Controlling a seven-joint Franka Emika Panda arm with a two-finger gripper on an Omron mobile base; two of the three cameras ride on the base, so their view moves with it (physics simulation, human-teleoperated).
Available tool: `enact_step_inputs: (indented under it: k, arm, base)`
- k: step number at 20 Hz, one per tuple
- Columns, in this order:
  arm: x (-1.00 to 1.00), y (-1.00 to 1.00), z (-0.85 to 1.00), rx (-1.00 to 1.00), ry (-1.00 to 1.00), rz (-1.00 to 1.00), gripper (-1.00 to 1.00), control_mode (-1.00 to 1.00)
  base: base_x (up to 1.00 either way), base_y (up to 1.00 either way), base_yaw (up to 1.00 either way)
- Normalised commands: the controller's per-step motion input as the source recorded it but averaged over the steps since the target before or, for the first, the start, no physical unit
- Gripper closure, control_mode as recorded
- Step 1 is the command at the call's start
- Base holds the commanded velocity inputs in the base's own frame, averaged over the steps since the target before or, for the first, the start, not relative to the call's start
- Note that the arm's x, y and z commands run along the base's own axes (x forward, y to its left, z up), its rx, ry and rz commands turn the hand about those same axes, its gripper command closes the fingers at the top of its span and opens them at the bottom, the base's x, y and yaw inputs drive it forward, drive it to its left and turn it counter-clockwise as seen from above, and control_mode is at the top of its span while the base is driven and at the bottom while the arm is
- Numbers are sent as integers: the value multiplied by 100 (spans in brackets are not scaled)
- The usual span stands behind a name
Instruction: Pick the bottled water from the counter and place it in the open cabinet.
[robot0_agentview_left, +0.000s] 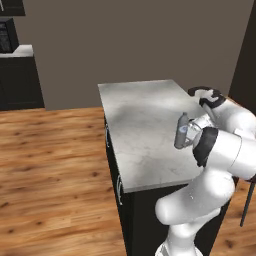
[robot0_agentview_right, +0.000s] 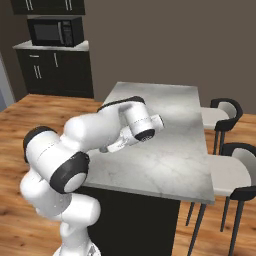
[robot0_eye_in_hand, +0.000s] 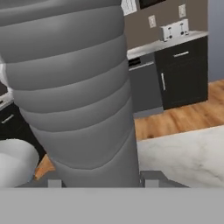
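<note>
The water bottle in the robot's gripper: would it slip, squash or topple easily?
The small grey ribbed plastic bottle probably grips fairly well, since its ridged sides give the gripper something to catch. Thin plastic like this may dent under a hard squeeze. Tall and narrow, it could tip if set down carelessly on the white-grey marble counter.

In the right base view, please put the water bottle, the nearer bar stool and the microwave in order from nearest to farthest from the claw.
1. Water bottle: held at the claw, over the counter; the arm hides it in the right base view.
2. Nearer bar stool: beside the counter's right edge.
3. Microwave: far back on the left, on the ledge.
</note>
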Motion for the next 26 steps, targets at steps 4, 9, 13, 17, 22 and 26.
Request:
enact_step_inputs:
  k: [4,9,13,17,22,26]
  arm:
    - [-40,32,34,-5,-9,-5,100,-100]
    - [-34,35,55,-3,-2,-12,100,-100]
    - [-27,7,30,-1,0,-15,100,-100]
    - [-56,0,16,-2,0,-13,100,-100]
    - [-54,0,24,-4,0,-12,100,-100]
    - [-46,0,34,-4,-2,-9,100,-100]
  base:
    - [0,0,0]
    - [0,0,0]
    - [0,0,0]
    - [0,0,0]
    - [0,0,0]
    - [0,0,0]
